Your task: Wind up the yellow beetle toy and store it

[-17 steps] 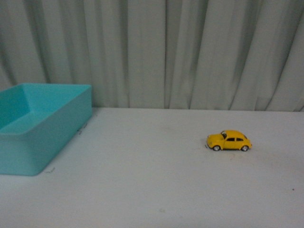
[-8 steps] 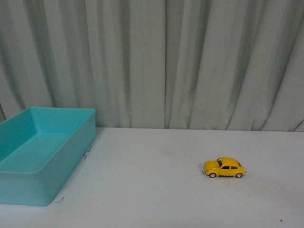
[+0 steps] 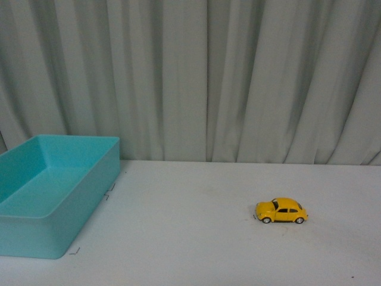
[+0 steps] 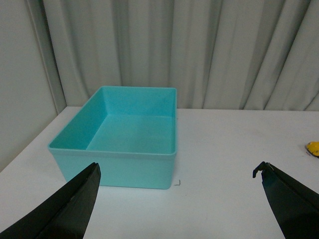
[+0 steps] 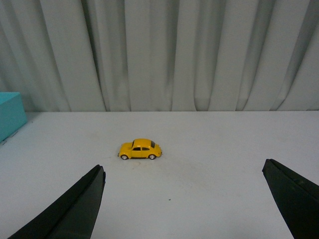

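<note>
The yellow beetle toy [image 3: 281, 211] stands on its wheels on the white table, right of centre, side-on, nose to the left. It also shows in the right wrist view [image 5: 140, 149], ahead of my open, empty right gripper [image 5: 183, 172] and well clear of its fingers. Only its yellow edge [image 4: 313, 148] shows in the left wrist view. My left gripper [image 4: 179, 169] is open and empty, facing the teal bin [image 4: 112, 151]. Neither gripper shows in the front view.
The open teal bin [image 3: 53, 232] stands empty at the table's left side; its corner [image 5: 11, 115] shows in the right wrist view. Grey curtains [image 3: 208, 77] hang behind the table. Small tape marks [image 3: 74, 252] lie by the bin's corners.
Between one second and half a second ago the front view shifted, so the toy and bin sit lower in the picture. Since then nothing has moved.
</note>
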Available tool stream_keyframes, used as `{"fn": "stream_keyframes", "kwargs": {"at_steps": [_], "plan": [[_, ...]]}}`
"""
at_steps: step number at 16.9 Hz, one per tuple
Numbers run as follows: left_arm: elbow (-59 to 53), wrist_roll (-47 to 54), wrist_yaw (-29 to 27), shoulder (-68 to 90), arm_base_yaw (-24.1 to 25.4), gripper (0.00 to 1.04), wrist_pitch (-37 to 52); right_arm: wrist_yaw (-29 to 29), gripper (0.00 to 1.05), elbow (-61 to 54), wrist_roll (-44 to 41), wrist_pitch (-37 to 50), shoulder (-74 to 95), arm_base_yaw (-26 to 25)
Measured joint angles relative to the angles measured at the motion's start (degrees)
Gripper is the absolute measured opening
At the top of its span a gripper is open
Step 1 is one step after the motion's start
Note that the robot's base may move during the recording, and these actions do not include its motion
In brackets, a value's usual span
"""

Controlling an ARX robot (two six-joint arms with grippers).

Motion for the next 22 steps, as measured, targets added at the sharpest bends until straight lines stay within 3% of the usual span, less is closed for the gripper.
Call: {"fn": "stream_keyframes", "kwargs": {"at_steps": [22], "plan": [[0.0, 0.0, 0.0, 0.0, 0.0, 0.98, 0.0, 0.0, 0.98, 0.0, 0.0, 0.0, 0.0, 0.0]]}}
